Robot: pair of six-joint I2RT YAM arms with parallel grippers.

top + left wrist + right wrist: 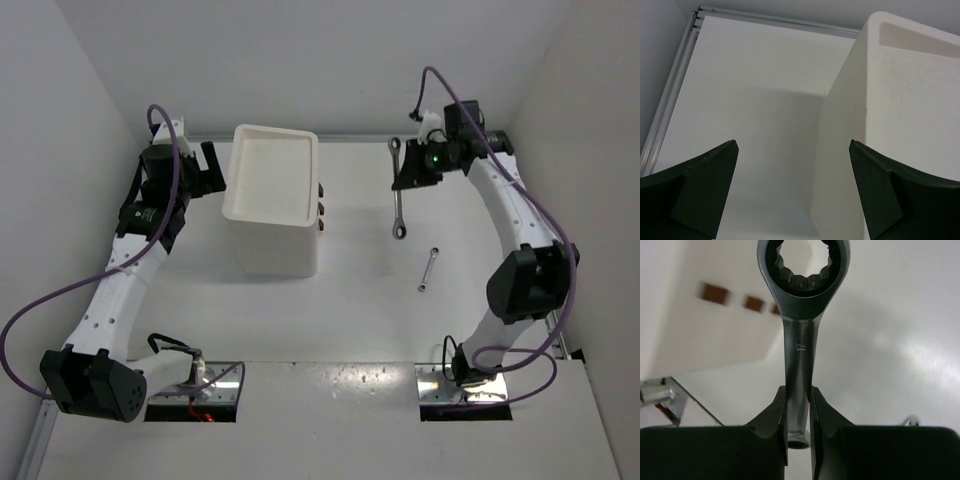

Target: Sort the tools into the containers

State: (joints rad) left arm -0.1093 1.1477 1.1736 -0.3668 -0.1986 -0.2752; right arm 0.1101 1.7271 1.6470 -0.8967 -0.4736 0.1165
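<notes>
Long silver metal wrench (800,350): above the white counter (350,320) just right of centre, well apart from the tall white plastic drawer box (270,200). Likely best: firm hold, level carry toward the box, ring end clearing the 3 reddish-brown knobs (321,207). Right pincer (799,395) is narrowly clenched on the wrench shank. Left pincer (792,150) is spread wide and empty, beside the box.

Two silver tools are in view: a longer wrench (399,205) right of centre in the upper frame and a shorter wrench (428,269) below it. One white drawer box (270,250) stands left of centre, showing three reddish-brown knobs (321,207).
</notes>
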